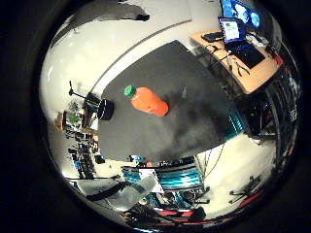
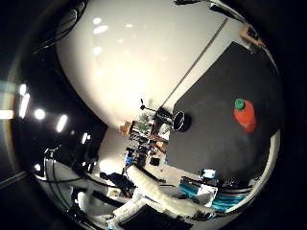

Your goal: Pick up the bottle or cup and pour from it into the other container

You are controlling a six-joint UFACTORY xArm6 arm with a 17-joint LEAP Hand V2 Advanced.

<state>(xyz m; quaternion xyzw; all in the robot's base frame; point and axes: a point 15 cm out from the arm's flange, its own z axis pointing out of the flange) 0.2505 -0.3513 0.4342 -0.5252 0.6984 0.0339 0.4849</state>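
An orange bottle [image 1: 148, 101] with a green cap [image 1: 128, 91] is on a dark grey table [image 1: 185, 73], near its middle. It looks small, so it is far from the palm. A black cup [image 1: 104, 109] stands near the table's edge, a short way from the bottle's cap end. The right thumb side palm view shows the bottle [image 2: 247, 117] and the cup [image 2: 179, 121] on the same table [image 2: 216, 91]. My hand is high above the table.
The white arm [image 2: 158, 196] reaches in from the view's edge. A wooden desk with a laptop and screens [image 1: 238, 44] stands past the table's far side. Stands and equipment [image 1: 73, 121] crowd the floor beside the cup's end. Pale floor [image 1: 107, 39] surrounds the table.
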